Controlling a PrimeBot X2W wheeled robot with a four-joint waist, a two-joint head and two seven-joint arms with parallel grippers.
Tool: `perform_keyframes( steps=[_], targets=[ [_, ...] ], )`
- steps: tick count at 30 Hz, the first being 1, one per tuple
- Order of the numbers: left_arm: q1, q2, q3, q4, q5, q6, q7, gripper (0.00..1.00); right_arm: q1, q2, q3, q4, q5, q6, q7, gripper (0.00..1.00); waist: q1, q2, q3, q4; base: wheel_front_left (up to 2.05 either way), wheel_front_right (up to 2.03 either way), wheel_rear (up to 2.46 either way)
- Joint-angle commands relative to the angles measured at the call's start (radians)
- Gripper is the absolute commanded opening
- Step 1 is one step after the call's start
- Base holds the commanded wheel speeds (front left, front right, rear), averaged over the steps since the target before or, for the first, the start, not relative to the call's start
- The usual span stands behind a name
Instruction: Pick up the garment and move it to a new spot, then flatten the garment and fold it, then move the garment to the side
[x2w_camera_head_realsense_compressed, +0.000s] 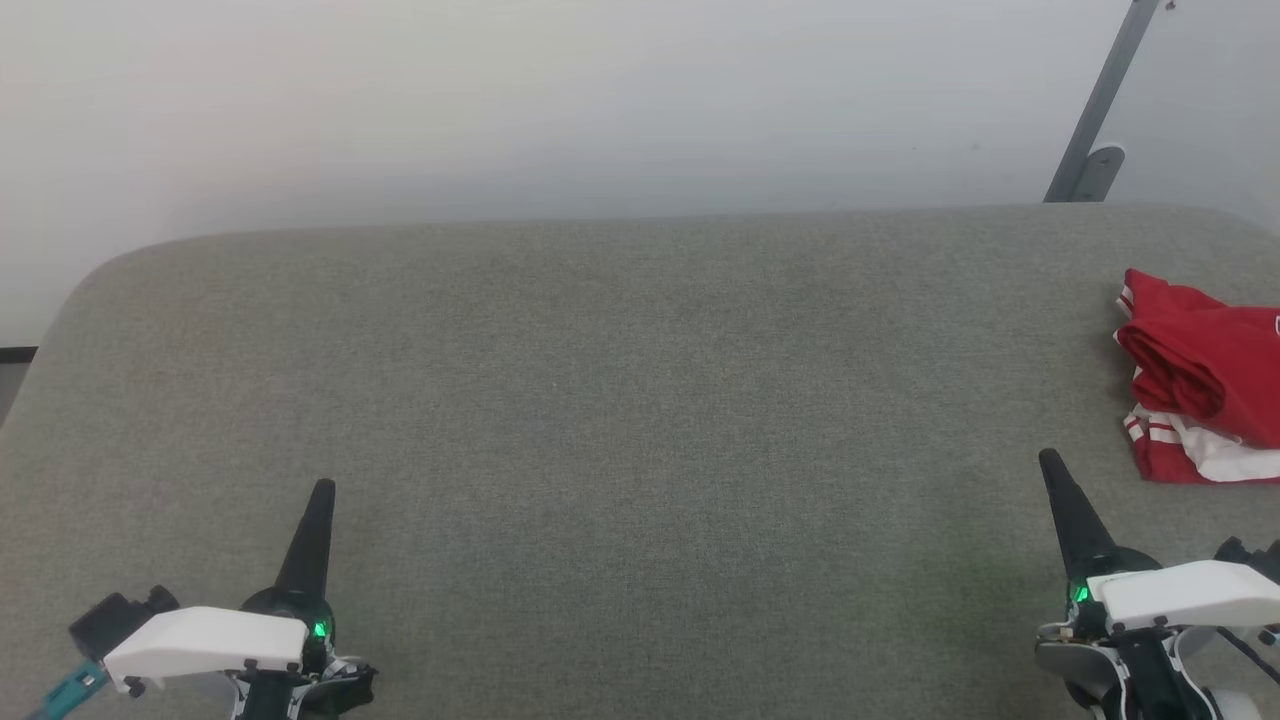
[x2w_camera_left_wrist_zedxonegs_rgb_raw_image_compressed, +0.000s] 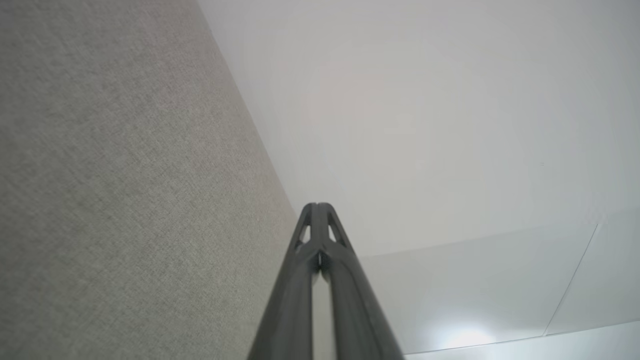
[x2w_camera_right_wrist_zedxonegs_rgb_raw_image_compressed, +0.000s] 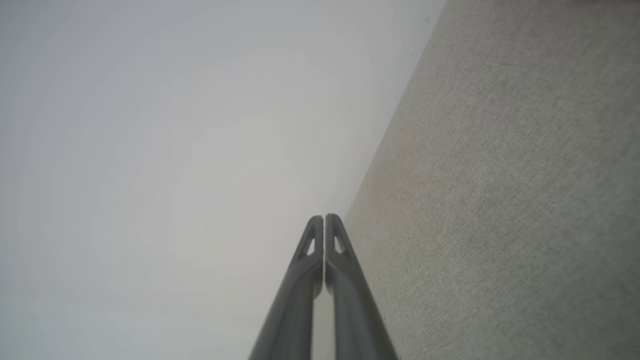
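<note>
The garment (x2w_camera_head_realsense_compressed: 1200, 375), red with white and striped trim, lies bunched at the far right of the grey fabric surface (x2w_camera_head_realsense_compressed: 620, 400), partly cut off by the head view's right edge. My right gripper (x2w_camera_head_realsense_compressed: 1050, 458) stands shut just left of and below it, apart from the cloth, with nothing held. At the lower left my left gripper (x2w_camera_head_realsense_compressed: 323, 486) is shut too, far from the garment. In the left wrist view the left gripper (x2w_camera_left_wrist_zedxonegs_rgb_raw_image_compressed: 317, 205) has its fingers pressed together and empty. The right wrist view gives the same of the right gripper (x2w_camera_right_wrist_zedxonegs_rgb_raw_image_compressed: 324, 216).
A pale wall (x2w_camera_head_realsense_compressed: 560, 100) rises behind the surface. A grey metal bracket (x2w_camera_head_realsense_compressed: 1095, 120) leans at the back right corner. The surface's rounded back left corner (x2w_camera_head_realsense_compressed: 100, 270) drops off toward a darker floor edge.
</note>
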Motion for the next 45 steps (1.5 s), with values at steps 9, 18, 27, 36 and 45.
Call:
perform_keyframes(
  steps=[9, 18, 27, 36, 45],
  targets=[
    [-0.03, -0.01, 0.006, -0.001, -0.071, -0.002, 0.024, 0.0, -0.02, 0.006, -0.005, 0.001, 0.074, 0.0, 0.016, 0.0, 0.0, -0.0001, -0.001, 0.001, 0.0, 0.0, 0.0],
    [-0.037, -0.025, 0.007, 0.002, -0.13, -0.002, 0.045, 0.0, -0.023, 0.014, -0.005, 0.003, 0.142, 0.0, 0.028, 0.0, 0.0, -0.0001, -0.002, 0.001, 0.0, 0.0, 0.0],
    [-0.046, -0.036, 0.007, 0.004, -0.177, -0.003, 0.06, 0.0, -0.022, 0.02, -0.006, 0.005, 0.199, 0.0, 0.037, 0.0, 0.0, -0.0001, -0.004, 0.002, 0.0, 0.0, 0.0],
    [-0.052, -0.049, 0.007, 0.006, -0.217, -0.003, 0.074, 0.0, -0.024, 0.025, -0.006, 0.006, 0.249, 0.0, 0.044, 0.0, 0.0, -0.0001, -0.005, 0.003, 0.0, 0.0, 0.0],
    [-0.051, -0.048, 0.007, 0.006, -0.217, -0.003, 0.074, 0.0, -0.023, 0.025, -0.006, 0.006, 0.246, 0.0, 0.043, 0.0, 0.0, -0.0001, -0.005, 0.003, 0.0, 0.0, 0.0]
  ],
)
